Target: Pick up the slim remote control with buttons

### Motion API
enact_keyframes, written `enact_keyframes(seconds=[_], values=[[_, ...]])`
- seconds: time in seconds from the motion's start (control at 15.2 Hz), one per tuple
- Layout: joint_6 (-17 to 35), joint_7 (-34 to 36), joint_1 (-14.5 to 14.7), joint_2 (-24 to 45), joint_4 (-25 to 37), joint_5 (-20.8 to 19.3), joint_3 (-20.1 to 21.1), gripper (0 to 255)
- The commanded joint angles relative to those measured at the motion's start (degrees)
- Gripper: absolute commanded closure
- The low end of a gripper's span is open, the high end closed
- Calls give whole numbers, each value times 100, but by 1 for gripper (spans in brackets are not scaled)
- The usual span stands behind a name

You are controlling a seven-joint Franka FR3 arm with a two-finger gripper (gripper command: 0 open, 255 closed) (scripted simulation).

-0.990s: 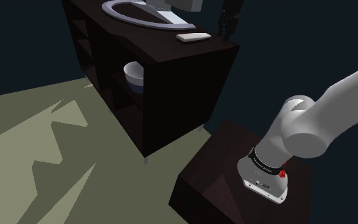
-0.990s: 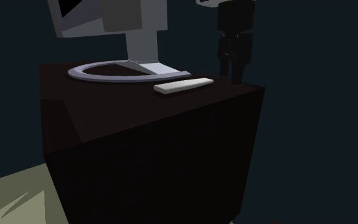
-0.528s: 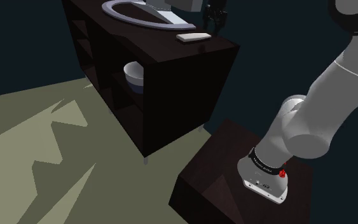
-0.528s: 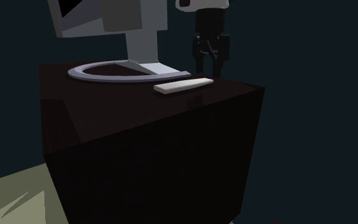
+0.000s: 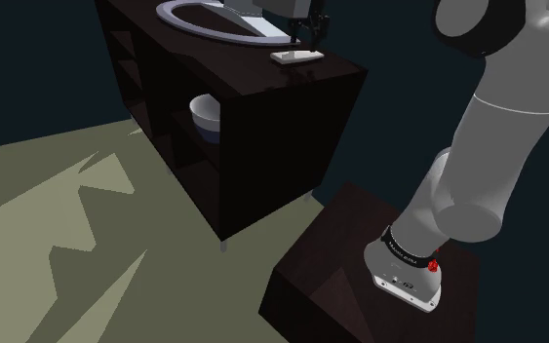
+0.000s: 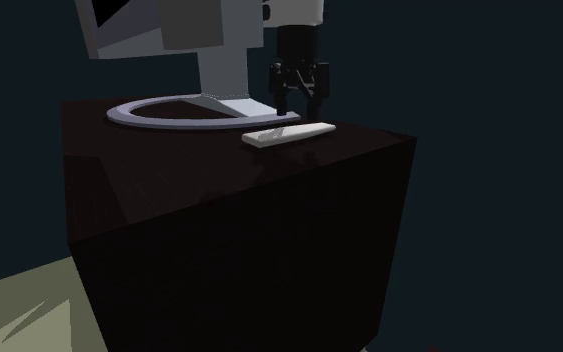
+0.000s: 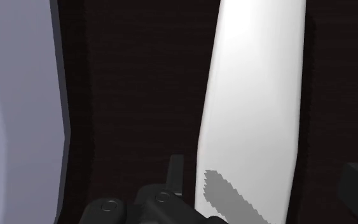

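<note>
- Starting at the shoulder view's left: a pale bowl sits on an inner shelf of the dark cabinet.
- At the upper middle of that frame, a grey ring-shaped base of a monitor lies on the cabinet top.
- Just right of the base, near the top's right-hand corner, the remote lies flat. It is drawn plain white, and no buttons can be made out.
- The gripper hangs directly over the remote, pointing down. Its fingers stand apart, one to each side of the remote's narrow width, and neither touches it.
- At the frame's right, the arm rises from the stand at the lower right and reaches over to the cabinet.
- Handling, as judged:
  - The remote looks light, stiff and smooth.
  - It is thin and sits low on the top, so the fingers must come down almost to the surface.
  - Hold across the short width, near the middle of its length, so that it lifts level.
  - A grip near either end risks it pivoting, and smooth sides may slip under a weak squeeze.
</note>
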Motion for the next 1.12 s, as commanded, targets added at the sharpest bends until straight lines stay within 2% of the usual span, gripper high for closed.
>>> enact_keyframes(seconds=[0.0,0.2,0.33,0.4,1.06], values=[[151,-24,12,-2,-150,1,9,0],[441,-20,44,-40,-471,-18,18,0],[441,-19,44,-41,-472,-18,18,0],[442,-14,50,-52,-483,-25,19,255],[361,-20,37,-32,-385,-15,15,255]])
